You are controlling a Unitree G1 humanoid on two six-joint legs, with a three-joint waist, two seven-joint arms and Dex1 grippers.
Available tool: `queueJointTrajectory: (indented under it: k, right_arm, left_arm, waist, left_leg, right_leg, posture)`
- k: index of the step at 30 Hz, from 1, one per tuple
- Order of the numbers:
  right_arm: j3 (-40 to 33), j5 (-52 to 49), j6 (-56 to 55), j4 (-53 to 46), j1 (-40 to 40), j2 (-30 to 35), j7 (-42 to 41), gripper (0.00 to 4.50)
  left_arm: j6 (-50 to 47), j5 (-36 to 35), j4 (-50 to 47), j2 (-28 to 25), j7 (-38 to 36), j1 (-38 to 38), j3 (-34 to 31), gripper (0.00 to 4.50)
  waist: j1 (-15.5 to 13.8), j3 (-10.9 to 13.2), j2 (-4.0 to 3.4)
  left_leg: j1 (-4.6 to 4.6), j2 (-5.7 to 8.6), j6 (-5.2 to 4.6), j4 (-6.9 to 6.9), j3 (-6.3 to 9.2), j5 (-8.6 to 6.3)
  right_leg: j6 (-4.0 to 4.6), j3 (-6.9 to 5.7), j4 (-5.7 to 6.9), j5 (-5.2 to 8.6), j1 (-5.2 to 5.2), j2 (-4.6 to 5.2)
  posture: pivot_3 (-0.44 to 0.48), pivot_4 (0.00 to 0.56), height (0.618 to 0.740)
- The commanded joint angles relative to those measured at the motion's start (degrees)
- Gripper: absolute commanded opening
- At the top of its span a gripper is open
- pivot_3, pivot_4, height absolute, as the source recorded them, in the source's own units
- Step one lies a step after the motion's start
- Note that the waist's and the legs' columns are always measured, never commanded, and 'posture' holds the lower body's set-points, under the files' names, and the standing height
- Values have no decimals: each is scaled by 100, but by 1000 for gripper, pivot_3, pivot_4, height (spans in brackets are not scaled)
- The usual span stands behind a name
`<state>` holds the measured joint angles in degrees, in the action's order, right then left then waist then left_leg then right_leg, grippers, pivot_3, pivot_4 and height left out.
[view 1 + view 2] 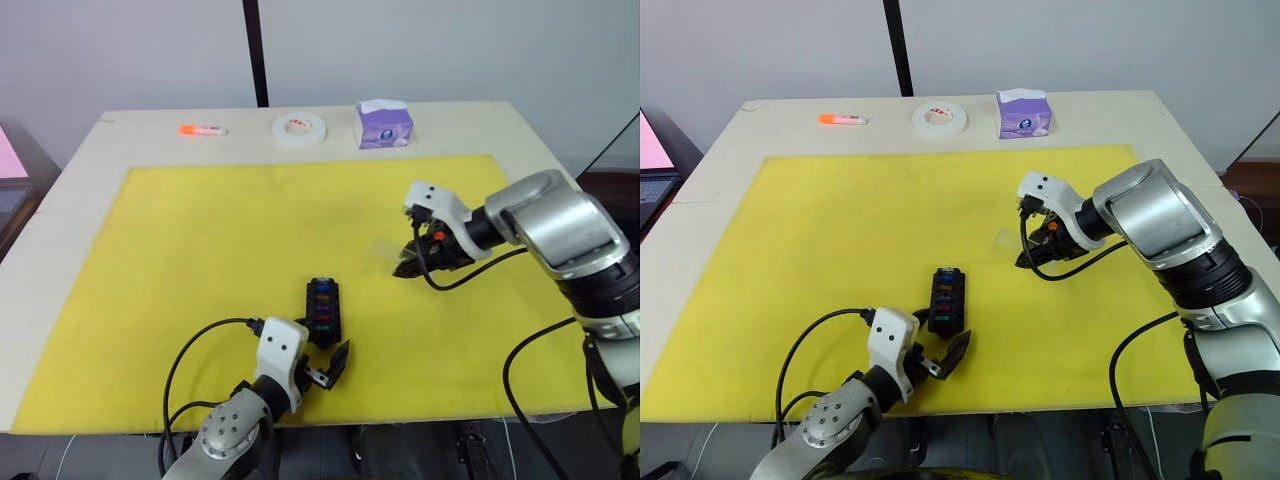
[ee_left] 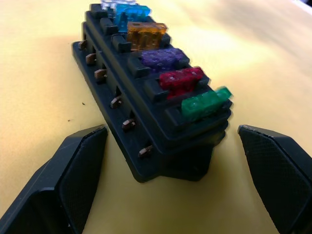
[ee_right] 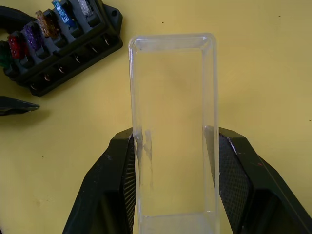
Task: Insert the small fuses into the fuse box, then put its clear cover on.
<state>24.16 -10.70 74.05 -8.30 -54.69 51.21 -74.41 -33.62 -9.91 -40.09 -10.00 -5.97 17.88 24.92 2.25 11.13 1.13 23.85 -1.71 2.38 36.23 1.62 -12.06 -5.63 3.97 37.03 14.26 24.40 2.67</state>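
The fuse box (image 1: 323, 310) lies on the yellow mat (image 1: 200, 260) near the worktop's (image 1: 80, 190) 6 o'clock edge, its row of small fuses (image 2: 165, 68) already seated, so the remaining job looks to be the lid. The left pincer (image 2: 170, 180) sits with fingers apart, straddling the box's near end without touching, probably ready to steady it. The right pincer (image 3: 175, 180) is clamped on the clear cover's (image 3: 173, 107) long sides, toward 3 o'clock of the box, leaving its open face free for lowering on. Bare mat lies between cover and box. The tape roll (image 1: 301, 129), tissue pack (image 1: 384, 124) and marker (image 1: 201, 130) stand well apart at 12 o'clock.
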Motion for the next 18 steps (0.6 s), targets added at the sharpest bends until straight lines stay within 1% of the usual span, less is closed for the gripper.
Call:
queueJointTrajectory:
  k: [1,3,6,7,9,14,18]
  right_arm:
    - [-131,-234,69,-216,-58,161,149,1888]
    - [-160,-337,135,-261,-31,192,238,1888]
    - [-204,-484,222,-306,-12,225,383,1888]
    - [-210,-532,243,-317,-13,231,428,1888]
    - [-248,-623,272,-323,-7,273,504,1888]
    - [-295,-810,270,-304,21,341,681,1888]
    - [-347,-971,265,-360,85,421,783,1888]
  left_arm:
    - [-243,278,549,80,228,-166,-41,4321]
    - [-262,302,692,126,256,-256,-101,3865]
    - [-287,269,866,178,202,-403,-200,2864]
    - [-287,240,900,201,191,-424,-251,2459]
    - [-345,80,938,252,132,-479,-476,1840]
    - [-409,-102,930,52,-122,-612,-775,1840]
    - [-417,-190,944,-293,-359,-709,-1076,1840]
  waist:
    - [-8,-1,-1]
    - [-13,-3,-5]
    - [-25,-5,-7]
    - [-27,-5,-8]
    - [-30,-5,-8]
    - [-23,-5,-8]
    - [6,-5,-8]
  left_leg:
    - [-1,0,0,1,2,0]
    - [-1,0,0,1,2,0]
    - [-3,1,0,6,3,0]
    - [-4,1,0,6,3,0]
    - [-6,0,0,7,4,0]
    - [-7,0,1,7,4,0]
    - [-7,-1,0,4,5,0]
  right_leg:
    - [-7,0,0,5,-1,-1]
    - [-7,0,-3,4,-2,0]
    - [-7,0,-6,4,-8,0]
    - [-7,0,-8,4,-9,0]
    - [-7,0,-13,4,-8,0]
    - [-6,-1,-20,4,-9,0]
    - [-4,-1,-19,2,-18,-2]
  posture:
    - [0,150,740]
    - [0,150,740]
    - [0,150,740]
    - [0,150,740]
    - [0,150,740]
    - [0,150,740]
    - [0,150,740]
